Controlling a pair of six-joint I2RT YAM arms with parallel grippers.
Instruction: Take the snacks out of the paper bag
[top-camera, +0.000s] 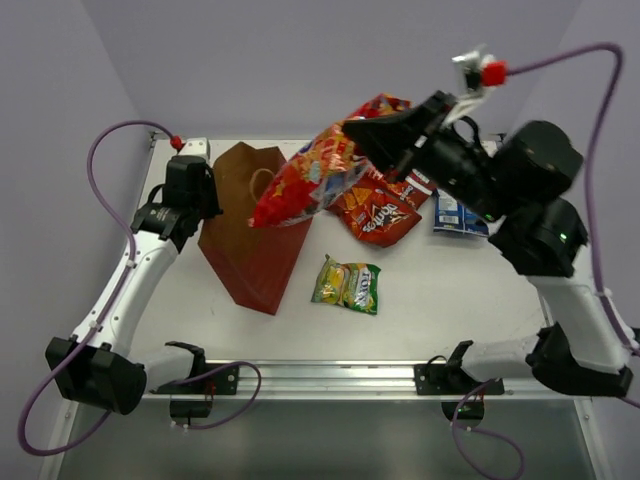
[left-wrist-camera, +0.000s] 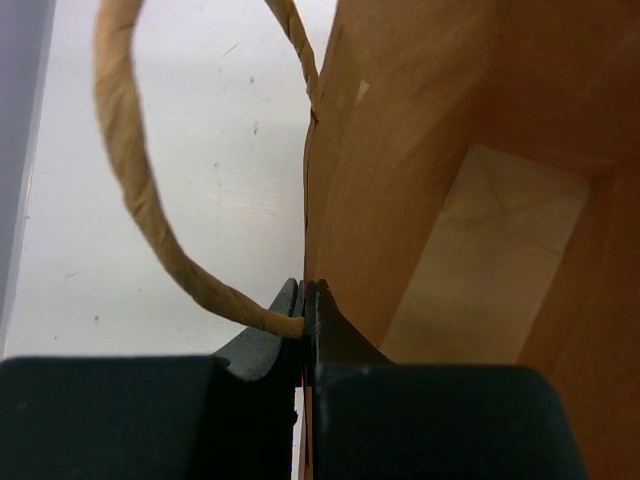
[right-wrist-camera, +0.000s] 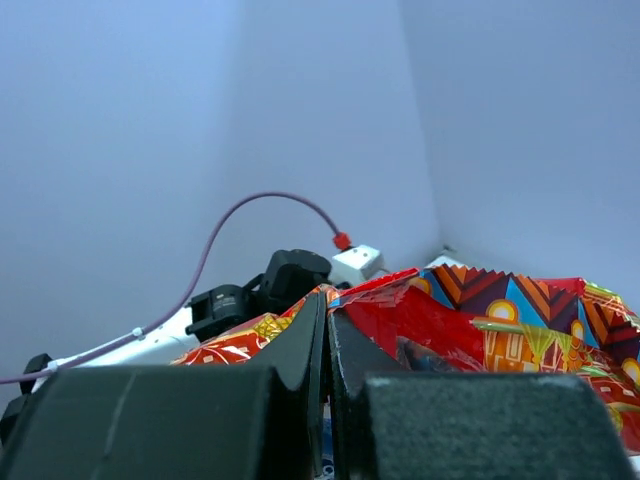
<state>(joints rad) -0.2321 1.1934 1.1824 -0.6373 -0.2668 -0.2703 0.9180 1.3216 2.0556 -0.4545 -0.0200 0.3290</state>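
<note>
Pinching is seen at left fingers (left-wrist-camera: 322, 312), shut flat on paper bag (top-camera: 250, 250) rim | red chip bag (top-camera: 305, 180) is gripped in fully closed right fingers (right-wrist-camera: 308, 335), raised above desk (top-camera: 440, 300) | green-yellow snack (top-camera: 347, 284) is laid on desk.

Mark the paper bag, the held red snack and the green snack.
paper bag (top-camera: 250, 255): top view, on its red-brown outer wall.
held red snack (top-camera: 300, 185): top view, on the middle of its foil.
green snack (top-camera: 347, 285): top view, on the middle of the pack.
</note>
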